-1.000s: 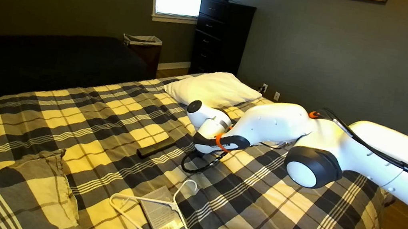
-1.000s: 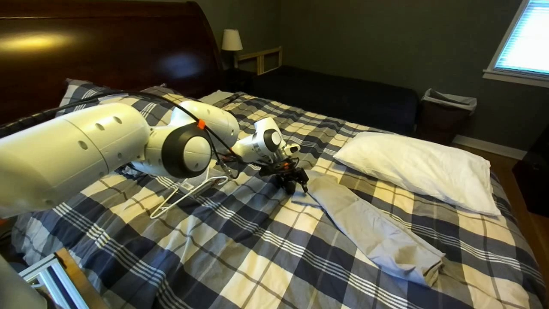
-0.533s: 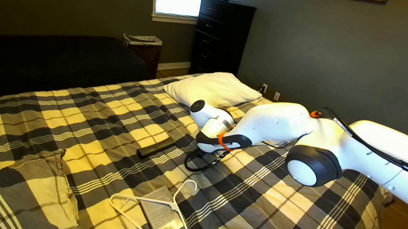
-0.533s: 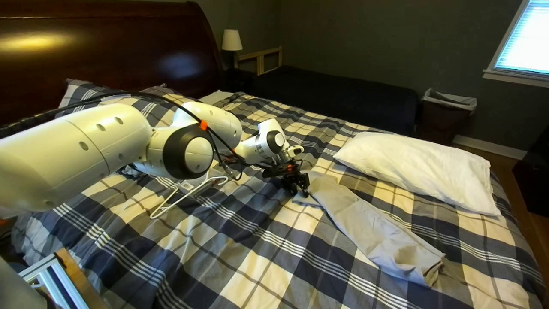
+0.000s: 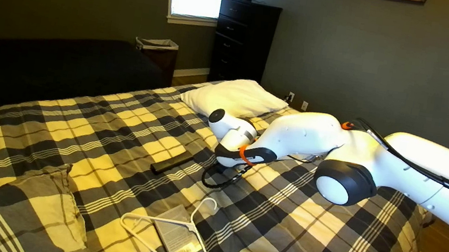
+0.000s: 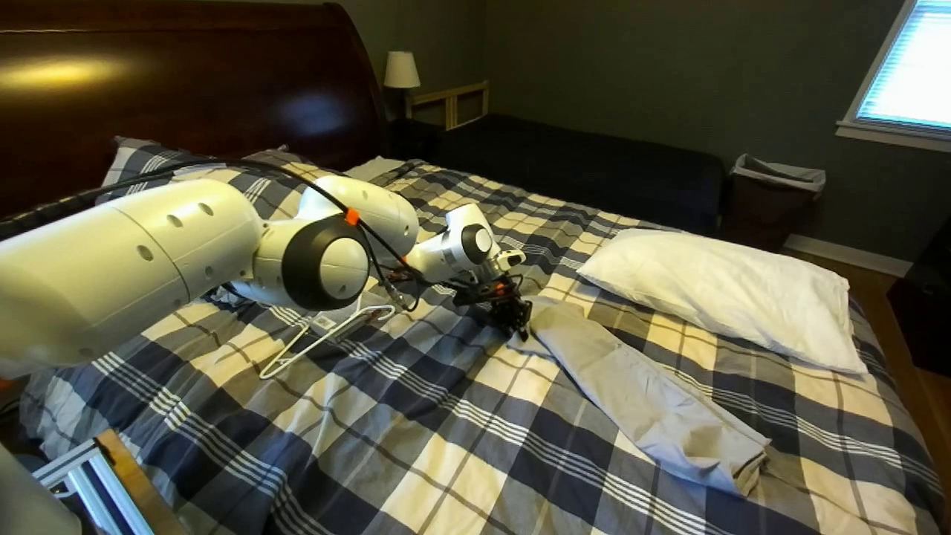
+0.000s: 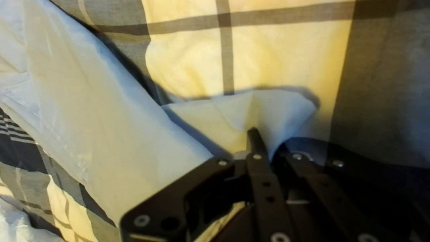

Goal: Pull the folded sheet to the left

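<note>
The folded sheet (image 6: 639,386) is a long, plain grey cloth lying on the plaid bed in an exterior view. In the wrist view the folded sheet (image 7: 111,127) fills the left side, with a loose flap (image 7: 218,114) poking out from under its edge. My gripper (image 7: 267,146) points down at this flap, and its jaws are drawn together with cloth creased between them. One dark fingertip (image 7: 254,132) shows against the fabric; the opposite one is hidden. At the sheet's far end stands the gripper (image 6: 524,333) in an exterior view. Elsewhere the arm hides it.
A white pillow (image 6: 721,297) lies beyond the sheet. A white hanger (image 6: 327,345) rests below the arm, over a grey box (image 5: 181,235). A black bar (image 5: 171,162) lies on the bed, and the dark headboard (image 6: 186,89) rises behind.
The jaws have gone from open to shut on the sheet's flap. My wrist has shifted slightly toward the sheet, then stayed nearly still. The sheet's main body has not visibly moved.
</note>
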You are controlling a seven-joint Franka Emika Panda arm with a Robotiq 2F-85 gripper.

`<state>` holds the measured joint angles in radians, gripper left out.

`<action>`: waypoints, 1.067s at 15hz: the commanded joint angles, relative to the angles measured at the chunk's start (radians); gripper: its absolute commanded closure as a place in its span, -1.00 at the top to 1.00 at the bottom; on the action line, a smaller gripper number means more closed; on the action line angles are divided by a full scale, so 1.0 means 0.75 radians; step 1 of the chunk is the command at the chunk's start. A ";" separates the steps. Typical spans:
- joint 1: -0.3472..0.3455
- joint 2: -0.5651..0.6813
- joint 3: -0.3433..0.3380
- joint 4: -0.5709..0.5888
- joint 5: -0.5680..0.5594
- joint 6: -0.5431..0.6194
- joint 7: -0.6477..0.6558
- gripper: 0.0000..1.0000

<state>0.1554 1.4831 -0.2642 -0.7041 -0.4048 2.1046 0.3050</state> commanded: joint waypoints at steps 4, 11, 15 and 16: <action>0.044 -0.009 0.103 0.100 0.002 0.207 -0.168 -0.96; 0.150 -0.056 0.299 0.079 0.011 0.397 -0.513 -0.96; 0.172 -0.063 0.434 0.065 0.016 0.379 -0.791 -0.96; 0.168 -0.064 0.470 0.062 0.020 0.372 -0.870 -0.96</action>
<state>0.2917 1.4475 0.0234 -0.6321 -0.4050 2.3835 -0.1921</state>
